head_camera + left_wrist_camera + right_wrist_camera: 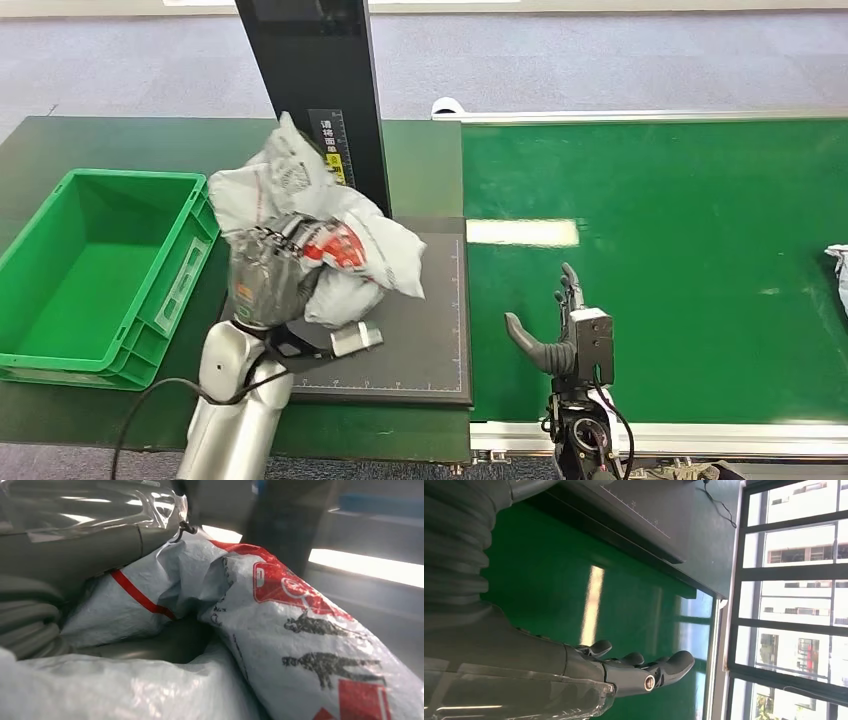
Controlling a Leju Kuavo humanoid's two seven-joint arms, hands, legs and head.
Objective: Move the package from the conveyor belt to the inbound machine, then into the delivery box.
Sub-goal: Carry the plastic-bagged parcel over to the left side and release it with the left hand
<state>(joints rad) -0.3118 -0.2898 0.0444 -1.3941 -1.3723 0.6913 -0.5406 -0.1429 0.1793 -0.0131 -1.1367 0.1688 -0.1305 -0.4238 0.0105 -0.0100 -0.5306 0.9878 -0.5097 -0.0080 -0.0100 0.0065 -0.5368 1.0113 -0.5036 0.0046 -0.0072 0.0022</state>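
The right hand (pixel 560 325) hangs open over the conveyor belt (pixel 660 300). The left hand (pixel 265 275) grips the soft package (pixel 330 235) above the inbound machine (pixel 420 330); its loose end could catch the delivery box (pixel 60 350) rim and slip.

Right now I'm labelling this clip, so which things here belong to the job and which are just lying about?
Part of the job:
- package, gripped by left hand
- inbound machine
- delivery box, empty
- conveyor belt
- right hand, open over the belt

Just lying about:
- another parcel at the belt's far right edge
- cable
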